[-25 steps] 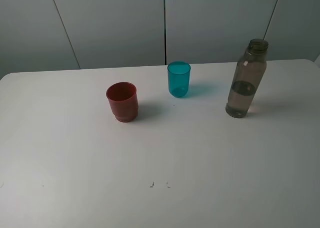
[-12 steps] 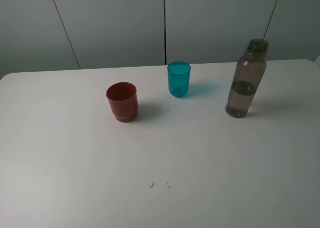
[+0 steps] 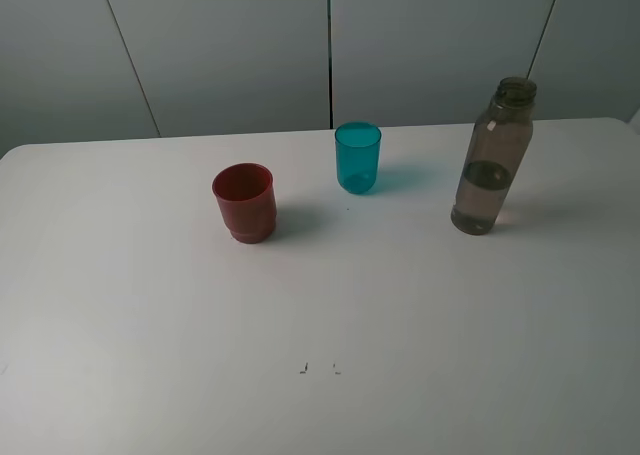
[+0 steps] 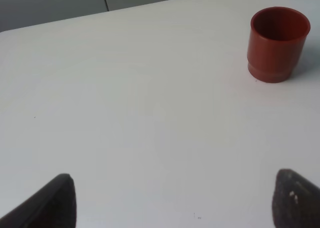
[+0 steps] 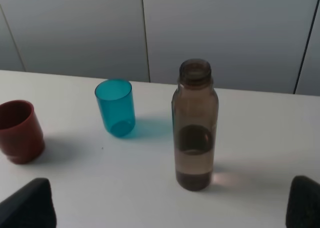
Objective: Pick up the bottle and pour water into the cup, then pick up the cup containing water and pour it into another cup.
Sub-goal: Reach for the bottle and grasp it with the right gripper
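Bottle: we see the bottle [image 3: 492, 160] standing upright on the white table [image 3: 400, 305], on the right side of the high view and well apart from both cups. Its neck is open, and a darker fill reaches about the middle of its body.
Teal-blue cup: the teal-blue cup [image 3: 357, 159] stands upright toward the far edge, between the red cup and the bottle. Through its wall we cannot tell if it holds water.
Red cup: the red cup [image 3: 244, 203] stands upright, left of the teal-blue cup and a little nearer to the camera, not touching it.
Left gripper: of the left gripper [image 4: 174, 190] only two dark fingertips show, both cut off by the picture edge. They stand wide apart with bare table between them, so it is released and holds nothing.
Right gripper: the right gripper [image 5: 169, 198] is also spread wide and holds nothing, its fingertips cut off. The bottle stands ahead of it, untouched.
Table marks: two tiny dark marks [image 3: 318, 369] lie near the front, too small to make out.
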Action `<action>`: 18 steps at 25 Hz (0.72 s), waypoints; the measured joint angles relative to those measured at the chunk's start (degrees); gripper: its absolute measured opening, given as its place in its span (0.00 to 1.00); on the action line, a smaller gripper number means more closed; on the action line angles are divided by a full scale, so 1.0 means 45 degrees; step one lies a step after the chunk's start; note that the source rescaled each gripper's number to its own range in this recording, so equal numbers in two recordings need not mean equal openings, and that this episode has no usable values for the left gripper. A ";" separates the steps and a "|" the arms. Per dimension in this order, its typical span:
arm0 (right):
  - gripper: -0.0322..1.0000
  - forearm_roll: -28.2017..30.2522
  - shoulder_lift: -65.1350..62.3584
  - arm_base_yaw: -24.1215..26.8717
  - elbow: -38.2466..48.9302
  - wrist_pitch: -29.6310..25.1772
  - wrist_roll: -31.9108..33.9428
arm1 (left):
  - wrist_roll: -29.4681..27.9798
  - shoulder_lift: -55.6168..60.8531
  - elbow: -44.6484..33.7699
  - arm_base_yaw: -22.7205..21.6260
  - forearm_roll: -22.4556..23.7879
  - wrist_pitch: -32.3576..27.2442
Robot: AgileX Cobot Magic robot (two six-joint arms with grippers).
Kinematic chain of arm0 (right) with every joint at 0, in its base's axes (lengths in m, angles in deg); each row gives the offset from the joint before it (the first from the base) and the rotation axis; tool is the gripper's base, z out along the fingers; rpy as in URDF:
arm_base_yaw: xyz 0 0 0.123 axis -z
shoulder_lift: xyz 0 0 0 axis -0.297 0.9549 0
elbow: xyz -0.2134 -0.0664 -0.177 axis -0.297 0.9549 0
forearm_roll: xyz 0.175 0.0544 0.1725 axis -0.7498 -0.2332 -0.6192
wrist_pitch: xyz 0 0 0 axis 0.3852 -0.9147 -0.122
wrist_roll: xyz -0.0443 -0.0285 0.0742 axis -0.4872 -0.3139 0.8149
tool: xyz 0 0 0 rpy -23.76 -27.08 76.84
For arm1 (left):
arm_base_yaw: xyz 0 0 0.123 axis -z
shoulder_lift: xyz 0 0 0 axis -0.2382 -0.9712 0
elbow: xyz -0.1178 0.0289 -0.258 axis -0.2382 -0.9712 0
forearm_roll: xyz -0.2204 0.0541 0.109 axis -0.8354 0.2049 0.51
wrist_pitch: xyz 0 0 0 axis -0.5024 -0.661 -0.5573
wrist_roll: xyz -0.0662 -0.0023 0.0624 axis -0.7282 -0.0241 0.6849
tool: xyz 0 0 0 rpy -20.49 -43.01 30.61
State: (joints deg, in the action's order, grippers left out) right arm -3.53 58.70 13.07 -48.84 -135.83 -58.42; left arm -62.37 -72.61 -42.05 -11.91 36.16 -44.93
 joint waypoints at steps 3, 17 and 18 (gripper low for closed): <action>1.00 0.0000 0.1298 0.0000 -0.0046 0.1142 0.0000 | 0.0000 0.0000 0.0000 0.0000 0.0000 0.0000; 1.00 -0.2375 0.6480 0.0000 0.1200 0.4187 -0.2717 | 0.0026 0.0000 0.0000 0.0000 0.0000 0.0000; 1.00 -0.2345 0.6743 -0.0029 0.1469 0.4510 -0.2710 | 0.0026 0.0000 0.0000 0.0000 0.0000 0.0000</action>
State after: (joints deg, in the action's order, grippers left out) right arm -14.08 89.05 12.94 -42.23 -115.54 -70.62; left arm -62.25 -72.61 -42.05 -11.91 36.16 -44.93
